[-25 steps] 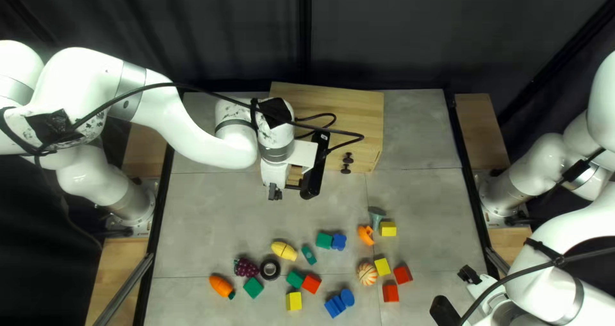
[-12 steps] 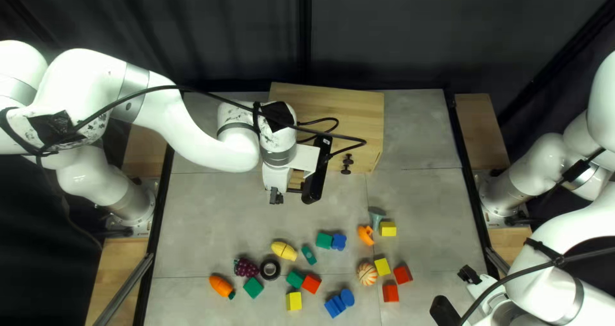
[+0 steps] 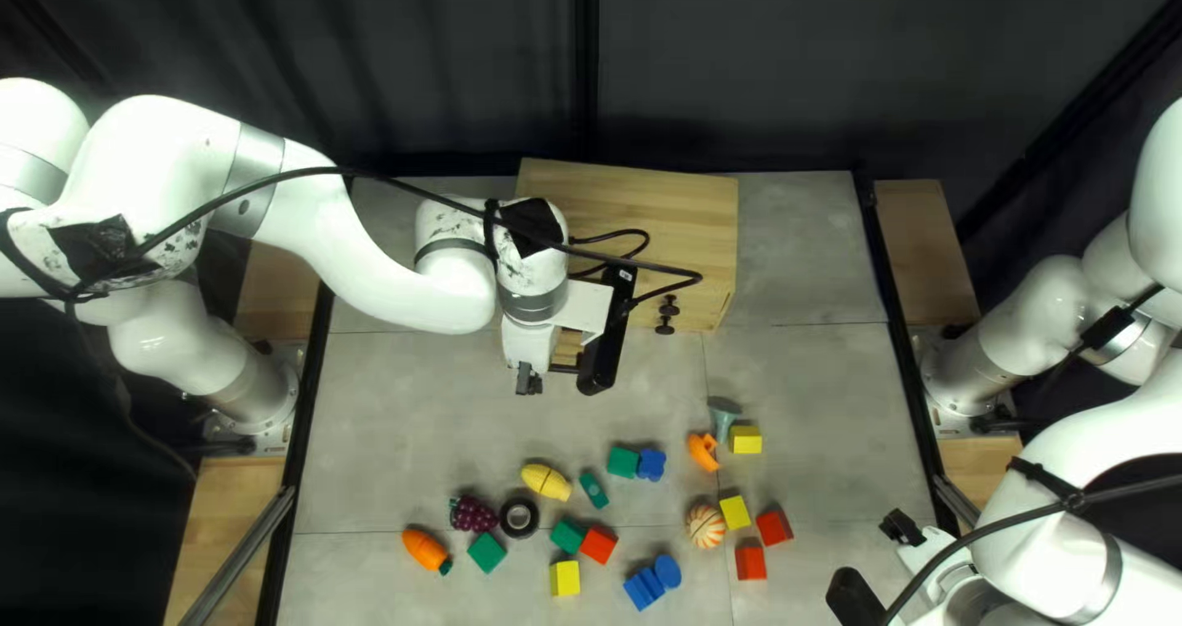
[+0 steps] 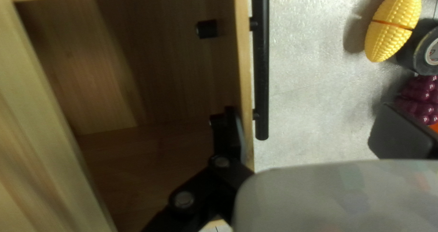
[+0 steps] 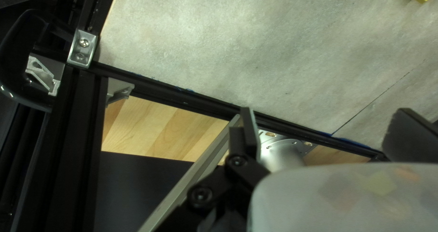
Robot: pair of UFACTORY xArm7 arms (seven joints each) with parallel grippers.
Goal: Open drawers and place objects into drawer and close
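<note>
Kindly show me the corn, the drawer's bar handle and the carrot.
Corn [image 3: 546,481], top left view: yellow body.
Bar handle [image 4: 261,67], left wrist view: middle of black bar.
Carrot [image 3: 424,549], top left view: orange body.

The pale wooden drawer [image 4: 245,77] stands open at the front of its cabinet [image 3: 690,214], a black bar handle [image 4: 261,63] along its outer face. Apart from it on the table [image 3: 406,417] lie yellow corn [image 3: 546,482], an orange carrot [image 3: 425,550], purple grapes [image 3: 472,514], an orange-striped ball [image 3: 706,528] and scattered green, red, yellow and blue blocks [image 3: 486,553].
</note>
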